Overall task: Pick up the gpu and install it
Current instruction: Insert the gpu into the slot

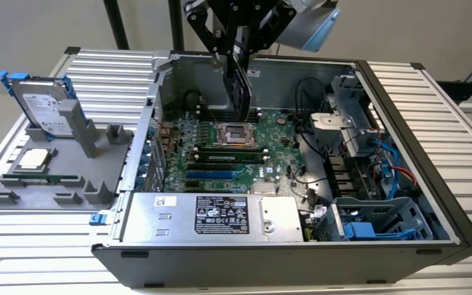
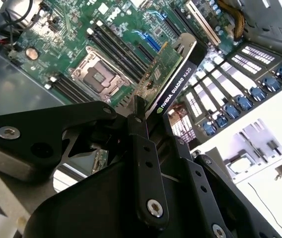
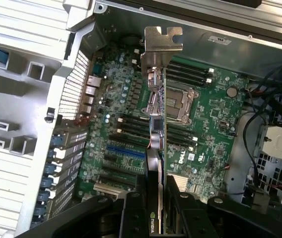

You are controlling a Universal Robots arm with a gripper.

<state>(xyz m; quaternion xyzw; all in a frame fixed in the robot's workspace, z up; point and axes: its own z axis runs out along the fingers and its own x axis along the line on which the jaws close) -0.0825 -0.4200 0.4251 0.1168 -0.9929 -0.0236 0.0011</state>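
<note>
In the second wrist view the claw (image 2: 148, 116) is clamped shut on the gpu (image 2: 173, 74), holding it edge-on above the motherboard (image 2: 66, 29) inside the open case (image 1: 260, 267). The pick-up is done. The card appears clear of the expansion slots (image 3: 126, 148), so seating it remains.

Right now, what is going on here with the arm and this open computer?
The gripper is shut on the gpu and holds it on edge over the motherboard inside the open case. The card hangs near the processor socket and is not yet in a slot. In the exterior view, a hard drive stands in a grey holder on that view's left.
</note>
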